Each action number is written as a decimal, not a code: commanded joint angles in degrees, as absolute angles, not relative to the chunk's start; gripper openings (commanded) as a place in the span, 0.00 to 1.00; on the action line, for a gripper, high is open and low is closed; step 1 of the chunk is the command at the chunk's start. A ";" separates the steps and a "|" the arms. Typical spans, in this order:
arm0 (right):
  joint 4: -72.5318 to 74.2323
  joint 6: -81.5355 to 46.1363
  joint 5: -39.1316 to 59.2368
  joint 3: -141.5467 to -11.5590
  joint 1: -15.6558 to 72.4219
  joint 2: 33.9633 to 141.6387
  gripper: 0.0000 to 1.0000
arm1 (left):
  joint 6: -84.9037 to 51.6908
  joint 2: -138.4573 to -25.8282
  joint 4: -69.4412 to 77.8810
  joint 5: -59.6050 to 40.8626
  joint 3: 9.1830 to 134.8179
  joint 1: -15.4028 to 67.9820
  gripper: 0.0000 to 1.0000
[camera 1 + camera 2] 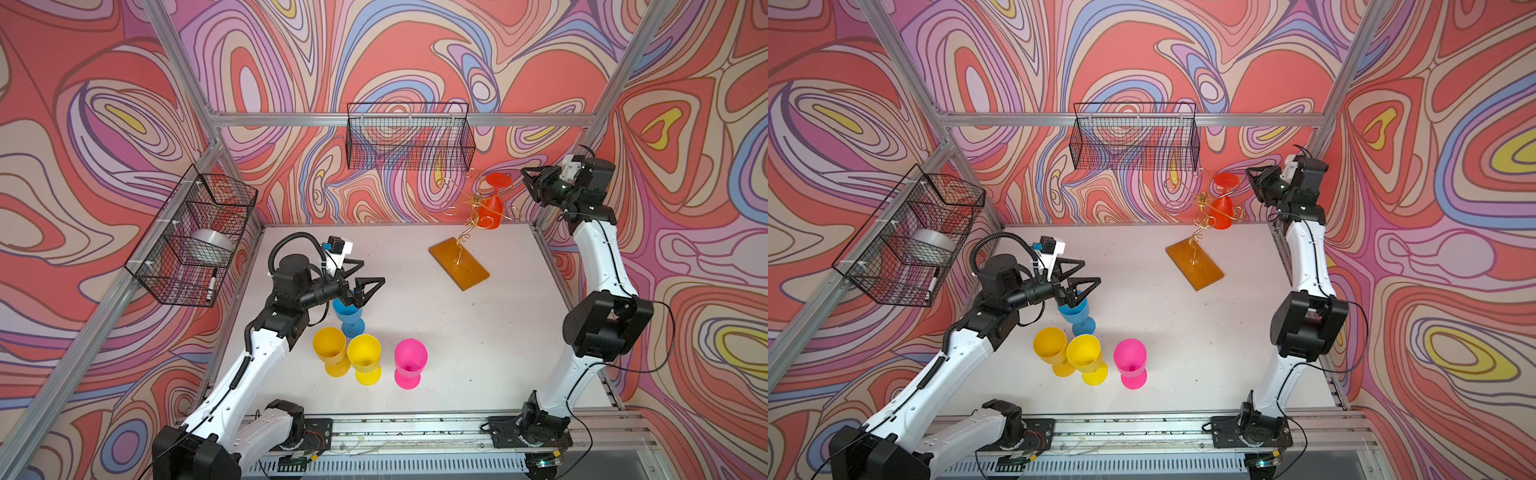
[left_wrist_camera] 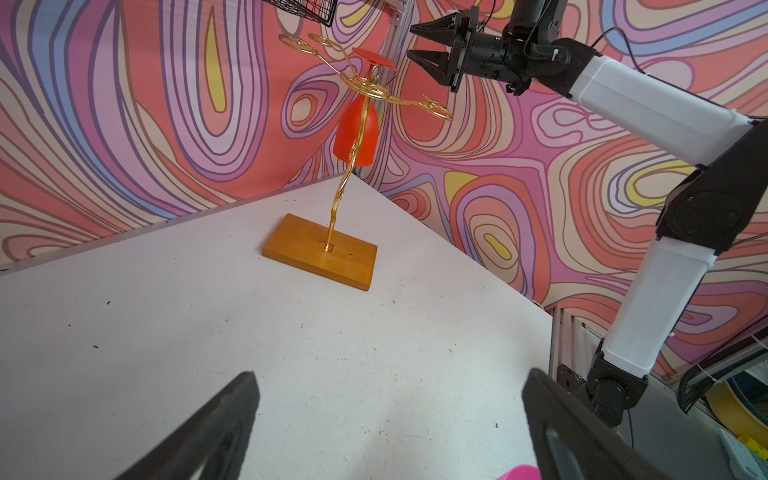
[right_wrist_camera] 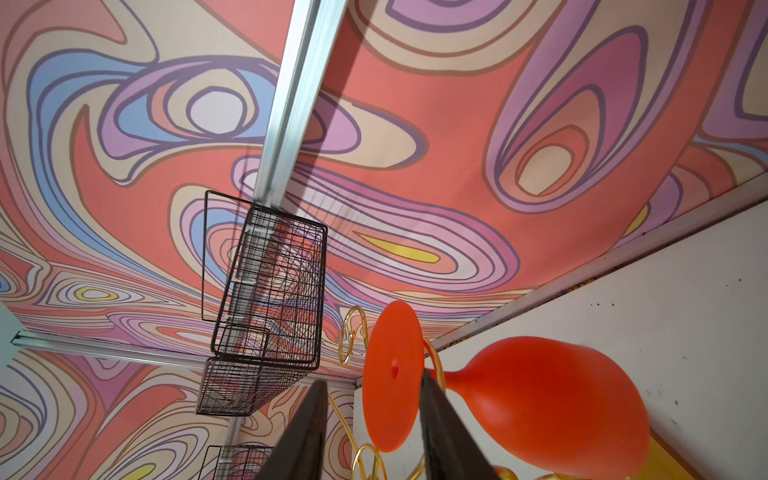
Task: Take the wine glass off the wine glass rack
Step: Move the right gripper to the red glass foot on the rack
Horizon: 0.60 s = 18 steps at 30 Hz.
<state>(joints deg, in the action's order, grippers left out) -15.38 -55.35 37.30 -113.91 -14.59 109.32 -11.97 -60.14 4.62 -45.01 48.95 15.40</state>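
A red wine glass (image 1: 490, 210) (image 1: 1222, 214) hangs upside down, foot uppermost, on the wine glass rack (image 1: 465, 232) (image 1: 1196, 235), a gold wire stand on an amber base at the back right of the table. My right gripper (image 1: 528, 183) (image 1: 1252, 180) (image 2: 411, 41) is level with the glass's foot, just to its right and apart from it, jaws partly open with nothing between them. From the right wrist the foot (image 3: 392, 374) shows just beyond the fingertips (image 3: 432, 415). My left gripper (image 1: 372, 272) (image 1: 1091, 271) (image 2: 390, 376) is wide open and empty, far from the rack.
Upright on the table near the left arm are a blue goblet (image 1: 348, 316), two yellow goblets (image 1: 329, 347) and a pink one (image 1: 410, 357). One black mesh basket (image 1: 409, 137) hangs on the back rail. Another (image 1: 195, 232), on the left, holds a tape roll and a marker.
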 commanded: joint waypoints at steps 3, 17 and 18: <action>-15.22 -55.31 36.55 -114.75 -14.33 110.74 0.37 | -10.47 -60.79 5.54 -46.05 49.21 15.78 0.99; -16.11 -55.10 34.89 -118.07 -12.33 114.31 0.34 | -10.20 -61.22 5.28 -46.23 49.22 15.89 0.99; -16.17 -55.11 34.72 -118.58 -12.18 114.73 0.33 | -10.24 -61.25 5.28 -46.21 49.27 15.91 0.99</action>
<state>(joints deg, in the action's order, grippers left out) -16.10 -55.22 35.68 -115.90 -12.75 113.71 -11.55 -60.90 4.56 -45.04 48.95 15.44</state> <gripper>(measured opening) 0.335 0.991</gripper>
